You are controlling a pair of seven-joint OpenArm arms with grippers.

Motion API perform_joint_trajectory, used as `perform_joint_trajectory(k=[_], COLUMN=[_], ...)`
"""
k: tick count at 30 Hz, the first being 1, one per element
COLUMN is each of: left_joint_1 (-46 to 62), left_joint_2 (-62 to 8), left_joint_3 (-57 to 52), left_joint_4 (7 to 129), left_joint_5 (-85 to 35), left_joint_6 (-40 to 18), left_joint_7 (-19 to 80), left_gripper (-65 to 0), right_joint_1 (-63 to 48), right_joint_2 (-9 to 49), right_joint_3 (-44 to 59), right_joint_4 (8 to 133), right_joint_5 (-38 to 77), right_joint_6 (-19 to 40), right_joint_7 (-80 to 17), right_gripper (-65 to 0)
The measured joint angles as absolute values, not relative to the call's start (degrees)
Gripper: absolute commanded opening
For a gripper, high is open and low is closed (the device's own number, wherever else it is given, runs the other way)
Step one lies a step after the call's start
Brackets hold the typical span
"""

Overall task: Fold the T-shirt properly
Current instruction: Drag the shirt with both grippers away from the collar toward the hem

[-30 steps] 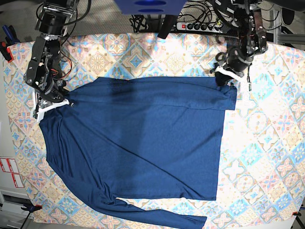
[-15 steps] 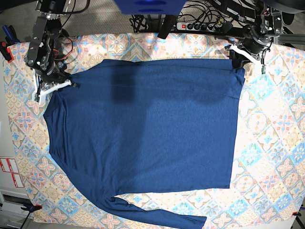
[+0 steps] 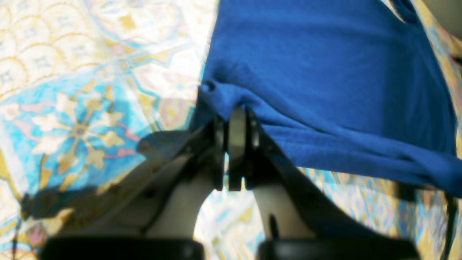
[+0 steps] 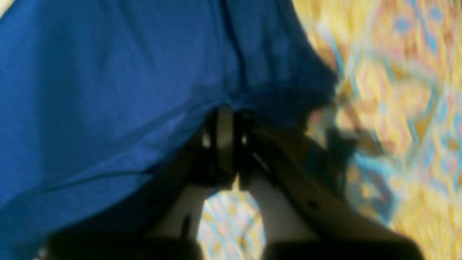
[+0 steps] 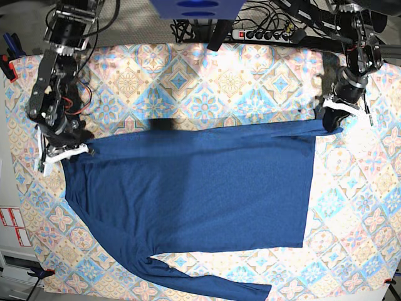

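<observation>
Dark navy-blue long-sleeved knit T-shirt [image 5: 188, 188] lies spread on the patterned tile-print tablecloth [image 5: 188, 75]. Left gripper [image 3: 236, 119] clamped on its far right corner, right gripper [image 4: 223, 119] clamped on far left corner.

Patterned tablecloth [image 5: 207, 69], blue-yellow tile print. Beyond its far edge: black power strip [image 5: 263, 34], tangled cables [image 5: 188, 28], blue box [image 5: 197, 7].

You see the T-shirt [image 5: 194, 188] spread across the table [image 5: 357, 207], one sleeve trailing toward six o'clock. The right gripper [image 5: 66, 149] sits at its nine o'clock corner, the left gripper [image 5: 332, 119] at two o'clock.
</observation>
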State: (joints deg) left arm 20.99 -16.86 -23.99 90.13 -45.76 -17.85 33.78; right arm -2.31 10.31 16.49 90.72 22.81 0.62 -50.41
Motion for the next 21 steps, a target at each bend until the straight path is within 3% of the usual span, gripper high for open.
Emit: perform_joint_trajectory(k=[21], left_joint_1=[-2.39], left_joint_2=[-15.27], left_joint_3=[-24.21], left_joint_4=[71.94], left_joint_5=[-45.10], left_joint_6=[-17.43], left_joint_7=[36.99], left_gripper=[-65.0], right_joint_1=[14.96], right_joint_2=[9.87], right_joint_3=[16.49], right_joint_4=[62.52], right_joint_5=[22.59], right_joint_6=[0.60], right_joint_7=[-39.48], right_gripper=[-64.7])
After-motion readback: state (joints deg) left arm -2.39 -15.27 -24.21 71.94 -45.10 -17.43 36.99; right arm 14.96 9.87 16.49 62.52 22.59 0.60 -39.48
